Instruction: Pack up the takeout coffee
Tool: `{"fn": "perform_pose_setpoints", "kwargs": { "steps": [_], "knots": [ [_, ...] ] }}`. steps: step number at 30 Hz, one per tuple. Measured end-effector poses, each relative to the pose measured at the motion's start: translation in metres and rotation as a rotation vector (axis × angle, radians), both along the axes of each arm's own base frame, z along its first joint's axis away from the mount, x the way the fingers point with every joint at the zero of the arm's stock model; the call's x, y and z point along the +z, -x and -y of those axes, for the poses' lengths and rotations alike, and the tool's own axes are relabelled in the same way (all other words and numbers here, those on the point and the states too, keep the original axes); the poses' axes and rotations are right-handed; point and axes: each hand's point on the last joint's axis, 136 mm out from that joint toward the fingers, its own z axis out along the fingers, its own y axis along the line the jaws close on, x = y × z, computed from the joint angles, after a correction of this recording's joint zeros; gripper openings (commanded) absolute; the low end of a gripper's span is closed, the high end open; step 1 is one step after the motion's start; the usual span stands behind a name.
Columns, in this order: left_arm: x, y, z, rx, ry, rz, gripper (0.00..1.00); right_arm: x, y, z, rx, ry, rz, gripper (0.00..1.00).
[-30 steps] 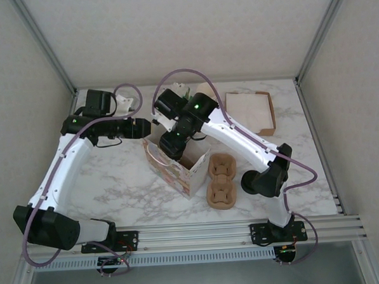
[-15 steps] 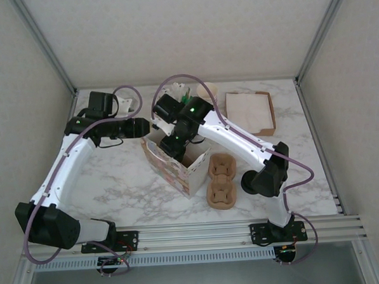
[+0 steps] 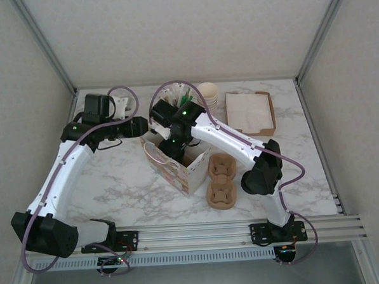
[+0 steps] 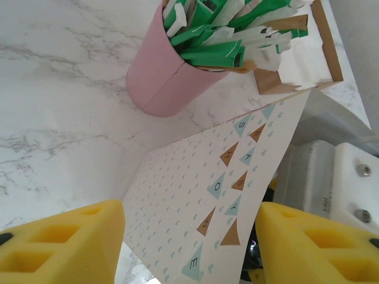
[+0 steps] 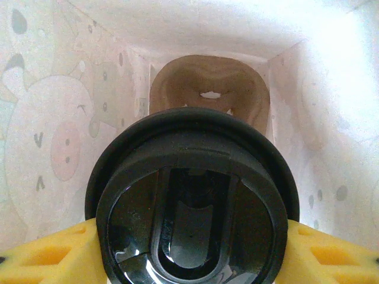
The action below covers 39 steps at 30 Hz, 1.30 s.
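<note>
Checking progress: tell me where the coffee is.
Right wrist view: the coffee sits in the right gripper, inside the bag, above the brown carrier at its bottom. Top view puts that bag central on the table.

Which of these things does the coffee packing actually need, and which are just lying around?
In the job: takeout coffee, held by the right gripper; paper bag; cup carrier inside it.
Lying about: pink cup of sachets; stack of lidless cups; cardboard tray; one carrier beside the bag.
</note>
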Motion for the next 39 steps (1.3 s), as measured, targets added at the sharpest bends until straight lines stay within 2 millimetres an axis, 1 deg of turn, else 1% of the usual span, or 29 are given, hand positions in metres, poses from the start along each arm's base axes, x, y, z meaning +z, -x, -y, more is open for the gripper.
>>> {"fn": "perform_pose_setpoints", "kwargs": {
  "steps": [4,9,11,13,18,32,39],
  "knots": [
    [0.006,-0.001,-0.008,0.038,0.004,0.035,0.63,-0.002,-0.002,-0.003,0.000,-0.010,0.008,0.54],
    [0.016,-0.004,-0.026,0.122,0.017,0.093,0.62,-0.012,-0.005,-0.005,0.004,-0.009,0.018,0.54],
    [0.023,-0.004,-0.033,0.153,0.022,0.126,0.61,-0.012,-0.007,-0.008,0.004,-0.018,0.025,0.54],
    [0.029,-0.003,-0.036,0.166,0.033,0.161,0.61,-0.013,-0.008,-0.008,0.003,-0.020,0.028,0.54],
    [0.035,0.001,-0.038,0.177,0.040,0.204,0.60,-0.013,-0.010,-0.010,0.002,-0.031,0.039,0.53],
    [0.022,-0.009,-0.041,0.200,0.012,0.170,0.57,-0.009,-0.017,-0.012,0.012,-0.039,0.104,0.53],
    [0.009,-0.015,-0.045,0.220,-0.015,0.136,0.56,-0.005,-0.021,-0.015,0.012,-0.054,0.132,0.53]
  ]
}}
